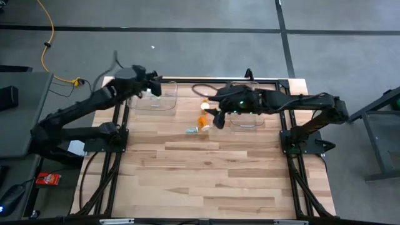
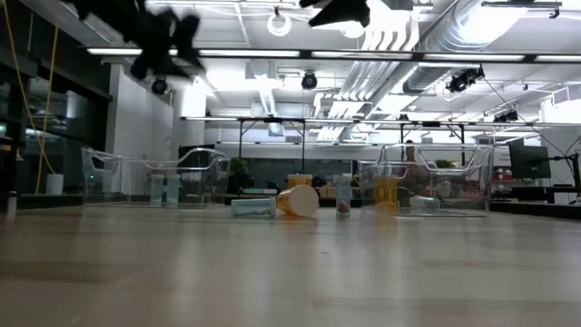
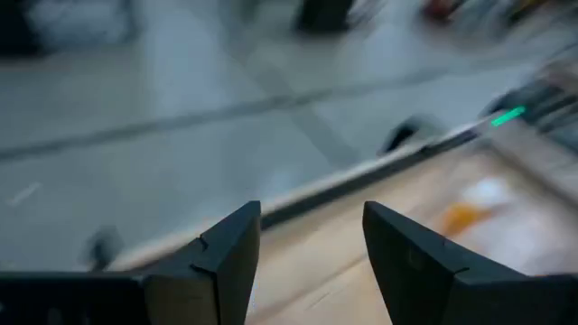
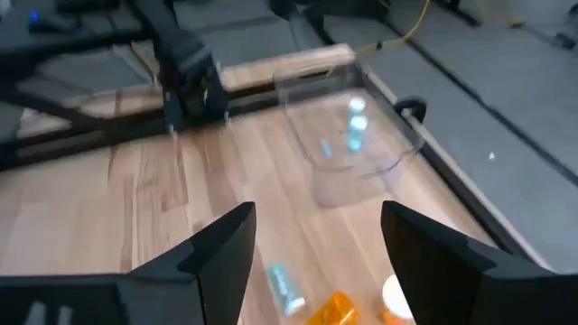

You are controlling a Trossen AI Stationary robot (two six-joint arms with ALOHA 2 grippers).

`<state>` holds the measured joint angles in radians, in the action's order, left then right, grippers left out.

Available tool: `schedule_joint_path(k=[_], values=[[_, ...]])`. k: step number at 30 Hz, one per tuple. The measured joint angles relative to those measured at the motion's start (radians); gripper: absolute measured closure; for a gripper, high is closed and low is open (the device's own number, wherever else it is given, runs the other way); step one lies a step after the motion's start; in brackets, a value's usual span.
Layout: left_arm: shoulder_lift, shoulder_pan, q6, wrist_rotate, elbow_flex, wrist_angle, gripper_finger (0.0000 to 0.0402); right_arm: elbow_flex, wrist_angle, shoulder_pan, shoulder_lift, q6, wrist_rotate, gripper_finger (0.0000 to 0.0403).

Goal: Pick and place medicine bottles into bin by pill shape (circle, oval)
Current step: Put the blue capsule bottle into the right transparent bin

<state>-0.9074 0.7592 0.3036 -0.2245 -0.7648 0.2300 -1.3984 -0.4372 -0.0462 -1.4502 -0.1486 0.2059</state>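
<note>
Toppled bottles (image 1: 199, 125) — between clear bins (image 1: 159, 99)

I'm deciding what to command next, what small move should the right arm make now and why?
Probably lower the right gripper onto the orange bottle lying beside it. Its fingers are open and empty, and loose bottles remain on the table between the clear bins.

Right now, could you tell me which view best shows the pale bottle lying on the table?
The low view: the pale bottle lies side-on, unobstructed, beside an orange one. The high view shows only a small speck; the right wrist view catches it between the fingers; the left wrist view misses it.
</note>
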Motion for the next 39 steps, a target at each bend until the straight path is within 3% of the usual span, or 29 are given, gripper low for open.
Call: schedule_joint_path(k=[4, 8, 12, 17, 27, 29, 35, 39], values=[[0.088, -0.096, 0.016, 0.11, -0.04, -0.133, 0.0215, 0.078, 0.007, 0.0, 0.092, -0.013, 0.004, 0.0169], [0.131, -0.259, 0.028, 0.169, -0.018, -0.315, 0.0216, 0.254, 0.134, 0.002, 0.203, -0.093, 0.004, 0.0169], [0.136, -0.455, 0.023, 0.154, 0.048, -0.484, 0.0216, 0.448, 0.37, 0.024, 0.309, -0.157, 0.005, 0.0169], [0.114, -0.636, 0.002, 0.052, 0.165, -0.664, 0.0216, 0.6, 0.644, 0.036, 0.369, -0.192, 0.004, 0.0169], [0.117, -0.685, -0.071, 0.02, 0.182, -0.704, 0.0216, 0.627, 0.703, 0.035, 0.369, -0.188, 0.002, 0.0169], [0.117, -0.684, -0.071, 0.021, 0.182, -0.703, 0.0216, 0.595, 0.605, 0.032, 0.362, -0.214, 0.004, 0.0169], [0.117, -0.684, -0.071, 0.02, 0.182, -0.702, 0.0216, 0.3, 0.015, -0.009, 0.205, -0.149, 0.004, 0.0169], [0.117, -0.684, -0.071, 0.014, 0.182, -0.698, 0.0216, 0.157, -0.148, -0.054, 0.052, 0.003, -0.044, 0.0169]])
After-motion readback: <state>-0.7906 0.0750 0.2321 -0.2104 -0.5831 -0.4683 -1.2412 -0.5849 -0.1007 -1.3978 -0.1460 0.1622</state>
